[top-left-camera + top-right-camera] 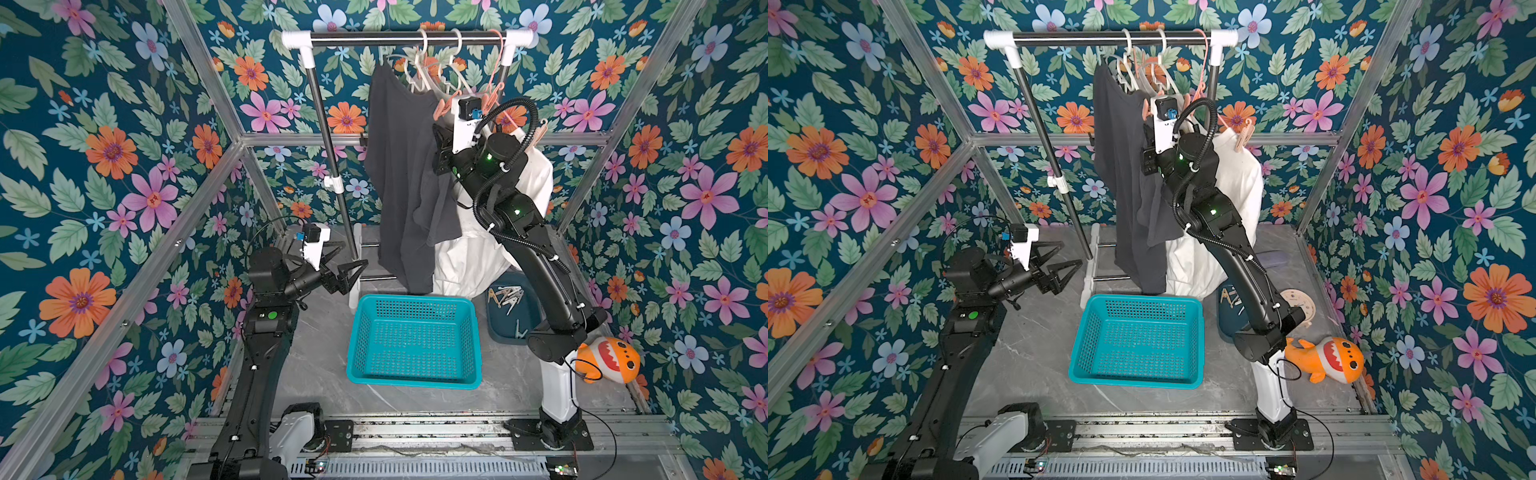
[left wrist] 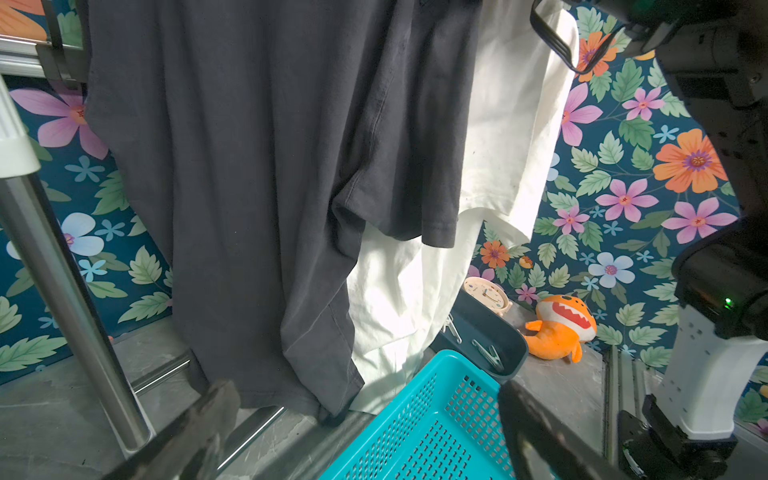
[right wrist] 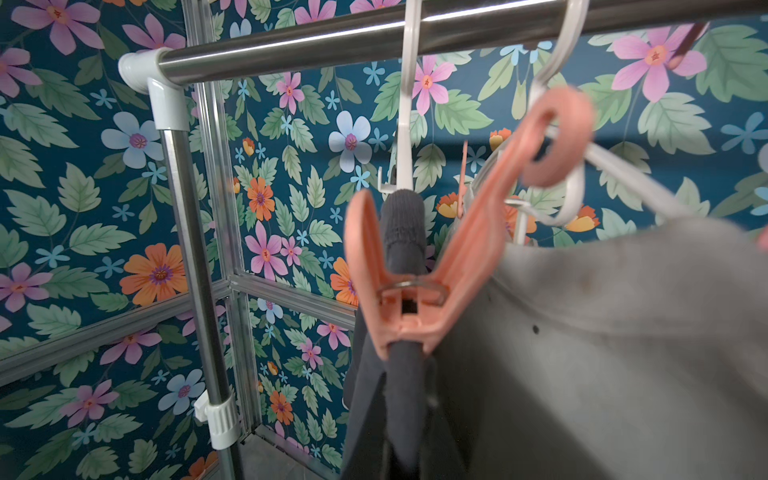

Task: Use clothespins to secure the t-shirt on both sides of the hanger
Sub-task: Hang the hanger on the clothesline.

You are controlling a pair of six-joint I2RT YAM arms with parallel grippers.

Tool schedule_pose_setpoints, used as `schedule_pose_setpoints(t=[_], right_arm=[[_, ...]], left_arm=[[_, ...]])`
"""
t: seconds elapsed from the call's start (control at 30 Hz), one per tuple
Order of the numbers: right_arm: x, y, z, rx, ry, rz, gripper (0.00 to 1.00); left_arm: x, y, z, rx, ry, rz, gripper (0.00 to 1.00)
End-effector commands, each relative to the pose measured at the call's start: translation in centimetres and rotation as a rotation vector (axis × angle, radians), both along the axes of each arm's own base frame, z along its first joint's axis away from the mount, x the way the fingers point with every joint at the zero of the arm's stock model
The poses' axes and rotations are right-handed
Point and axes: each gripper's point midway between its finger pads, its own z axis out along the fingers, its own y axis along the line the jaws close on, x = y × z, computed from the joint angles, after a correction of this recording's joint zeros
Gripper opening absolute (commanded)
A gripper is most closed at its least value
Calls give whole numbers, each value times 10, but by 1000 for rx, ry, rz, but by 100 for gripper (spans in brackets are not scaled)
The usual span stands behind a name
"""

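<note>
**Right claw has the dark shirt's cloth just below a peg; left claw hangs open and empty**

Your right claw [image 1: 441,129] is up at the rack, clenched on the dark shirt's cloth, just below a salmon-pink plastic clothespin [image 3: 415,328]. In the right wrist view the peg's two prongs are spread in a V. A dark ribbed strip of fabric stands between them, but you cannot tell whether the prongs touch it. The strip is the same dark cloth as the dark grey t-shirt [image 1: 399,174]. That shirt hangs from a white plastic hanger [image 3: 409,83] hooked over the steel rail [image 1: 395,39].

Just beside it on the rail hangs a white t-shirt [image 1: 536,183]. A pale pink clothespin [image 1: 1244,135] is clipped at its shoulder on the side away from the dark shirt.

Your left claw [image 1: 355,254] sits low and released, with its jaws wide apart and nothing between them. It points toward the foot of the rack, near the turquoise perforated plastic basket [image 1: 411,298] but not touching it.

The spare clothespins [image 1: 508,296] lie loose in a dark teal tray [image 1: 503,328] on the grey marbled desk [image 1: 316,353]. The tray is next to the basket and partly hidden behind your right arm. An orange plush toy with a toothy mouth [image 1: 609,359] lies by that arm's base.
</note>
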Motion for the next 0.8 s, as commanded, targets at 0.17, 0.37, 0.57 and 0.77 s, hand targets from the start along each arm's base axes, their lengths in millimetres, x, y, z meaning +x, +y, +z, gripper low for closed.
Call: schedule_pose_setpoints(t=[0.17, 0.37, 0.57, 0.77], right_arm=[[-24, 14, 14, 41, -27, 132, 0], [-45, 27, 24, 55, -36, 205, 0], [-42, 38, 15, 22, -26, 218, 0], [-38, 51, 10, 16, -45, 258, 0]], left_arm=[[0, -1, 6, 2, -37, -6, 99], [0, -1, 7, 2, -38, -5, 99], [-2, 0, 7, 4, -42, -3, 99], [-1, 0, 5, 6, -41, 1, 99]])
